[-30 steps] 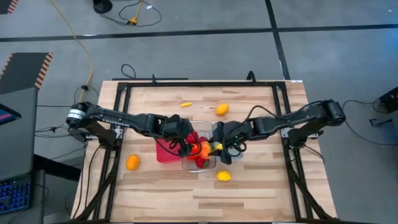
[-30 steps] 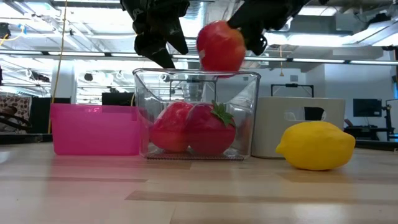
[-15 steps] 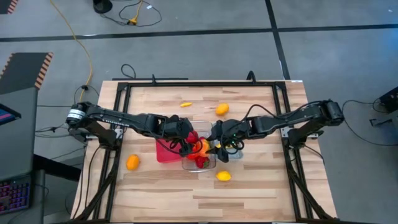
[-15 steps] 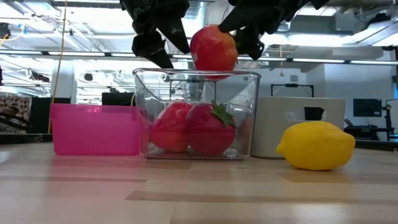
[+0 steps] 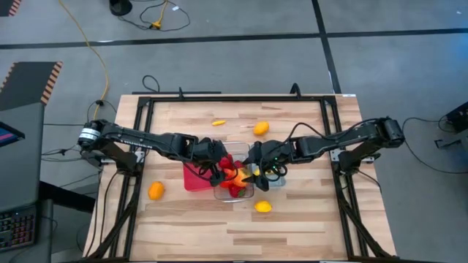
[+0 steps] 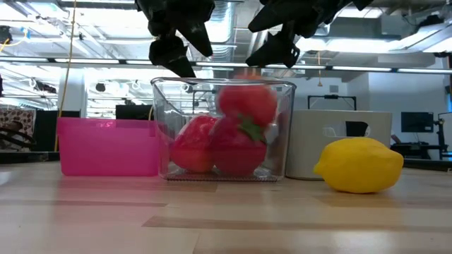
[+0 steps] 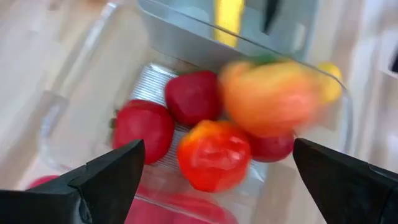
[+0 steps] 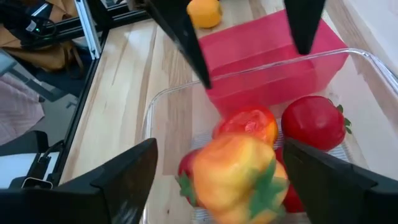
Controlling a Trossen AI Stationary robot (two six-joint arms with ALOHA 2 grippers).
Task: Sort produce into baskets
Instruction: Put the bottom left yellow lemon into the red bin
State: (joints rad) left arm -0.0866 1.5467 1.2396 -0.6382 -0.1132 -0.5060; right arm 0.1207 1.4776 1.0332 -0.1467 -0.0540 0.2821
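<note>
The clear bin (image 6: 223, 127) stands mid-table and holds several red round toy fruits (image 7: 142, 129). A red-orange toy fruit (image 8: 233, 171) is blurred inside the bin's top (image 6: 247, 102), touching neither gripper. My right gripper (image 8: 217, 180) is open just above the bin, its fingers on either side of the fruit and apart from it. My left gripper (image 7: 217, 180) is open over the bin's left part (image 5: 219, 174). The red bin (image 6: 106, 144) stands against the clear bin's left side. The pale bin (image 6: 339, 141) stands on its right.
A yellow lemon (image 5: 262, 207) lies near the clear bin toward the near edge. An orange (image 5: 156, 191) lies at the near left. Another orange (image 5: 261, 129) and a small yellow-orange piece (image 5: 219, 123) lie toward the far edge. Black frame rails run along the table's sides.
My right gripper has carried the red-orange fruit a little toward the table's left, over the clear bin, and let it go. The fruit is dropping from above the rim into the bin, toward the red fruits.
</note>
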